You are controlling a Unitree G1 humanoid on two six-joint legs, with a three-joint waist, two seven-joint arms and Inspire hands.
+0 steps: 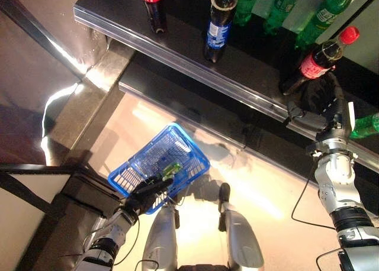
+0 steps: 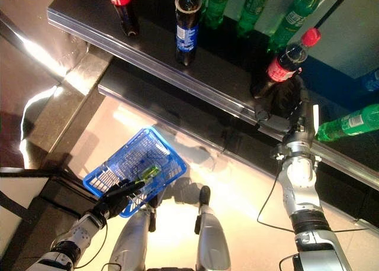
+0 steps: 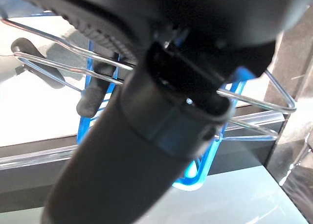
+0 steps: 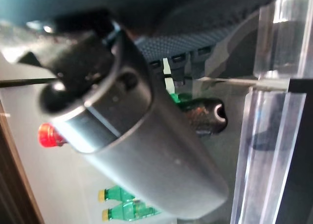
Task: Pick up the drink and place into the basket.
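Dark shelf [image 1: 177,52]; cola bottles [image 1: 220,23], green bottles [image 1: 284,5] on it

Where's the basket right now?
The blue basket hangs low on the robot's left in both eye views, below the bottle shelf, with the left hand curled around its wire handle; a green item lies inside.

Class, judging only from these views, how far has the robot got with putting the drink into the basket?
Done: the left hand holds the blue basket by its wire handles; a green item already lies inside. Under way: the right hand is at the red-capped cola bottle on the shelf, grip unclear. Left: lifting the bottle and placing it in the basket.
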